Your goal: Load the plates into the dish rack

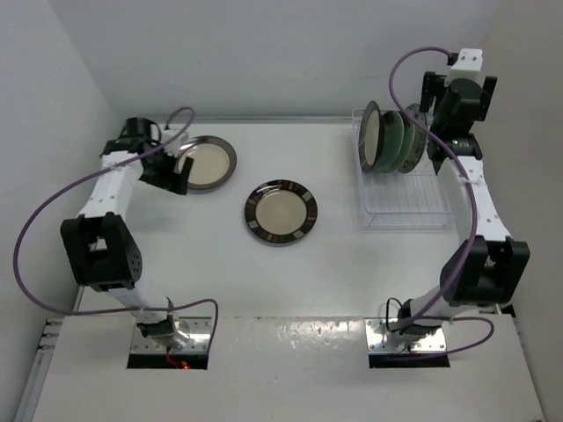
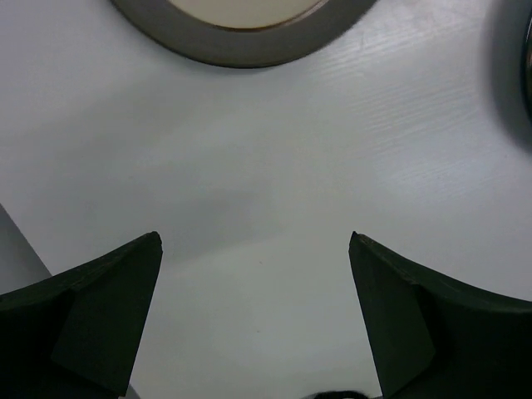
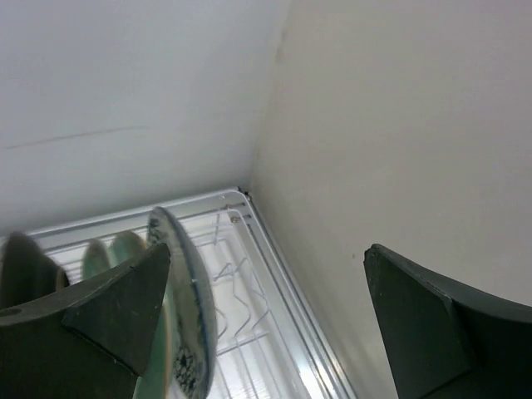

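A cream plate with a dark grey rim [image 1: 207, 163] lies flat at the back left; its rim shows at the top of the left wrist view [image 2: 241, 37]. My left gripper [image 1: 176, 172] [image 2: 253, 241] is open and empty, just short of that plate's near edge. A cream plate with a dark patterned rim [image 1: 281, 212] lies flat mid-table. The white wire dish rack [image 1: 406, 209] [image 3: 274, 332] holds several plates upright: a cream one [image 1: 370, 136], mint-green ones [image 1: 398, 141] [image 3: 125, 249] and a dark grey speckled one [image 3: 183, 316]. My right gripper [image 1: 455, 95] [image 3: 266, 249] is open and empty above the rack's back right, beside the dark grey speckled plate.
White walls enclose the table on the left, back and right; the right wall [image 3: 399, 125] runs close along the rack. The front slots of the rack [image 1: 405, 198] hold nothing. Purple cables loop off both arms.
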